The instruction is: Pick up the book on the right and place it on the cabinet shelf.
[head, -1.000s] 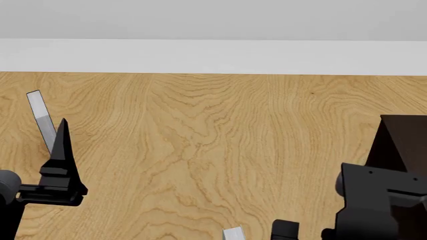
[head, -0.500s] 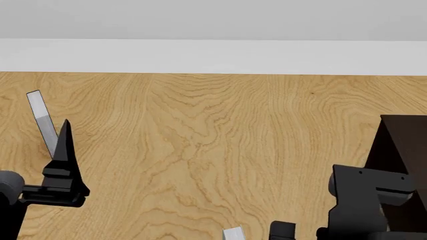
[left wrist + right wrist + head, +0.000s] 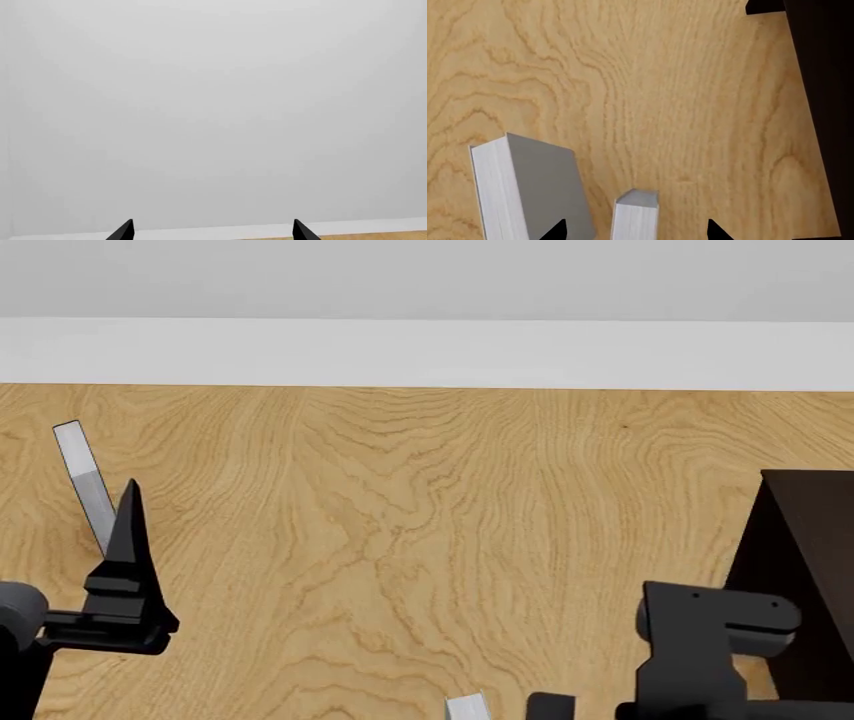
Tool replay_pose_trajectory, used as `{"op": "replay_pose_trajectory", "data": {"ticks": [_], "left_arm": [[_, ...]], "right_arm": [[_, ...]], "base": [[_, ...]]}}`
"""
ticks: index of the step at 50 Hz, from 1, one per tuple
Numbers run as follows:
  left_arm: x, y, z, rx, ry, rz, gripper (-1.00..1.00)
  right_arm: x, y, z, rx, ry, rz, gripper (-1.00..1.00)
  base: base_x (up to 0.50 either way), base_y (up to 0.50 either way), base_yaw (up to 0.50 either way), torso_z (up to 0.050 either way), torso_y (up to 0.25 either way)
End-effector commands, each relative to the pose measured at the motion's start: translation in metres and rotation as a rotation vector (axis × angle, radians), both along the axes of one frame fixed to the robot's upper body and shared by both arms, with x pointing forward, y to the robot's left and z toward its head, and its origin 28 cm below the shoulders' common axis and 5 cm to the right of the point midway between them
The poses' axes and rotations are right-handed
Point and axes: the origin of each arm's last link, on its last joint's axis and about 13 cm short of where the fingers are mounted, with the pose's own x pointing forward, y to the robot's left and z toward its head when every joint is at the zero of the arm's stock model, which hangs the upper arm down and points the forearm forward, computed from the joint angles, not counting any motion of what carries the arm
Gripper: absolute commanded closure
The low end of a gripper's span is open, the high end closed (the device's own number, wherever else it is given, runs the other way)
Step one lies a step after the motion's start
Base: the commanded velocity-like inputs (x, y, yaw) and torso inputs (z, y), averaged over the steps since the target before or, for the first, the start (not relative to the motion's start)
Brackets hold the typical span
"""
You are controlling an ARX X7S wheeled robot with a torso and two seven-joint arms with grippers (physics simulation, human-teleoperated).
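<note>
The book point(image 3: 635, 215) stands upright on the wooden table point(image 3: 660, 90) at the bottom centre of the right wrist view, a slim pale grey volume showing its top edge and white pages. It sits between the two dark fingertips of the right gripper point(image 3: 635, 231), whose jaws are spread wide to either side and touch nothing. Just beside it, in the lower left of that frame, stands a thicker grey book point(image 3: 527, 190), apart from the slim one. The cabinet shelf point(image 3: 820, 115), nearly black, fills the right edge of the frame.

In the head view only the thicker book's top point(image 3: 467, 707) peeks in at the bottom edge, with the right arm beside it and the cabinet point(image 3: 814, 570) at the far right. At the left, a third book point(image 3: 83, 480) stands tilted behind the left gripper point(image 3: 127, 530).

In the left wrist view the left gripper point(image 3: 212, 230) faces a blank pale wall, its tips spread apart and empty.
</note>
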Motion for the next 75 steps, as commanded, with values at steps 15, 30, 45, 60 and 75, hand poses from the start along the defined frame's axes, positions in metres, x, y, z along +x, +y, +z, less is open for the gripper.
{"op": "replay_pose_trajectory", "data": {"ticks": [15, 30, 45, 60, 75], "left_arm": [[0.001, 0.0, 0.0, -0.001, 0.0, 0.003, -1.0], [-0.001, 0.0, 0.001, 0.0, -0.002, 0.0, -1.0], [-0.001, 0.0, 0.001, -0.002, -0.002, 0.001, -1.0], [-0.001, 0.0, 0.0, -0.001, -0.002, 0.0, -1.0], [0.0, 0.0, 0.0, 0.0, 0.0, 0.0, -1.0]], "right_arm": [[0.003, 0.001, -0.017, 0.014, 0.027, 0.008, -1.0], [0.002, 0.001, -0.027, 0.023, 0.038, 0.008, -1.0], [-0.001, 0.001, -0.034, 0.03, 0.052, 0.005, -1.0], [0.0, 0.0, -0.039, 0.037, 0.06, 0.005, -1.0], [0.001, 0.0, -0.047, 0.043, 0.072, 0.005, -1.0]], "base": [[0.0, 0.0, 0.0, 0.0, 0.0], [0.0, 0.0, 0.0, 0.0, 0.0], [0.0, 0.0, 0.0, 0.0, 0.0], [0.0, 0.0, 0.0, 0.0, 0.0], [0.0, 0.0, 0.0, 0.0, 0.0]]}}
